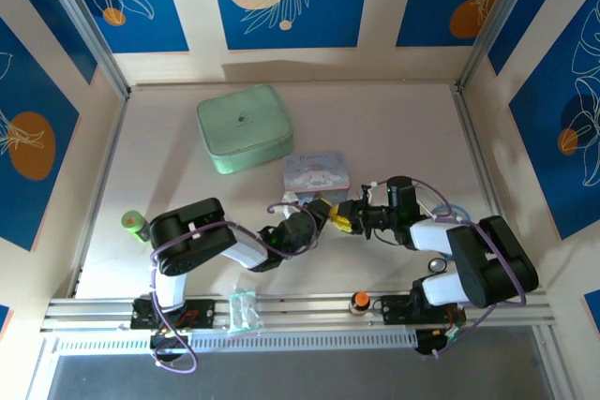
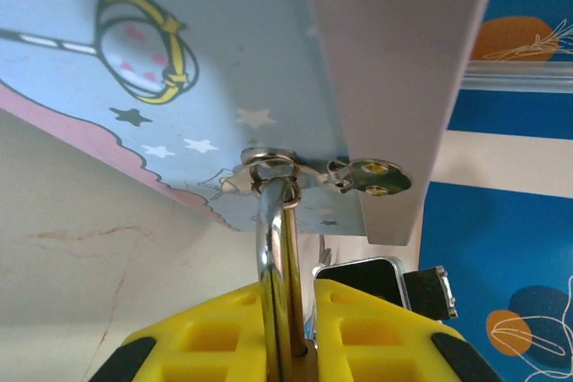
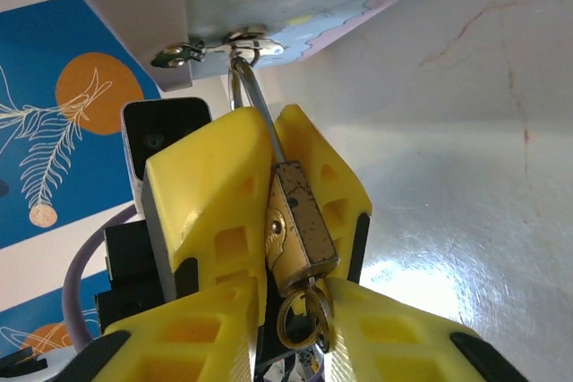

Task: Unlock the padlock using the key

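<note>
The small brass padlock [image 3: 300,230] hangs by its silver shackle [image 2: 273,257] from the hasp [image 2: 286,167] of the pale blue cartoon tin [image 1: 316,173]. My left gripper [image 2: 291,310] is shut on the padlock body, its yellow fingers [image 3: 215,185] clamping both sides. The thin pale-gold key [image 3: 304,319] sits in the keyhole at the padlock's bottom, its ring-shaped head between the fingers of my right gripper [image 3: 295,297]. Those jaws stand slightly apart, with a dark gap on the left of the key head. In the top view both grippers [image 1: 326,214] [image 1: 349,219] meet just in front of the tin.
A mint-green zip case [image 1: 244,128] lies behind the tin. A green cylinder [image 1: 136,225] sits at the table's left edge. An orange round knob [image 1: 359,302] and a clear plastic bag [image 1: 244,306] rest on the front rail. Walls enclose the table on three sides.
</note>
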